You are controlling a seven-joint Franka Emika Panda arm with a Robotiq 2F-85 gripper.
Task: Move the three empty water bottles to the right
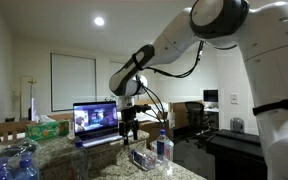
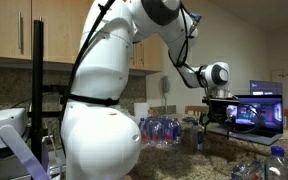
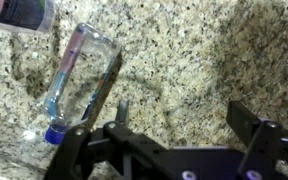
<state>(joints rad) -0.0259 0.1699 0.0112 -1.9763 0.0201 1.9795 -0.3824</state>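
Note:
A clear water bottle (image 3: 79,80) with a blue cap lies on its side on the granite counter, left of my gripper (image 3: 184,115) in the wrist view. Part of a second bottle (image 3: 19,12) shows at the top left corner. In an exterior view a bottle (image 1: 164,149) stands upright and another (image 1: 142,158) lies beside it, in front of the laptop. My gripper (image 1: 131,127) hovers above the counter just left of them, open and empty. It also shows in an exterior view (image 2: 212,114). I can make out more bottles besides these.
An open laptop (image 1: 96,120) stands behind the gripper and shows again in an exterior view (image 2: 259,108). A pack of clear bottles with blue caps lies at the near left, and a green tissue box (image 1: 49,128) behind it. A wrapped pack of bottles (image 2: 162,130) stands by the robot base.

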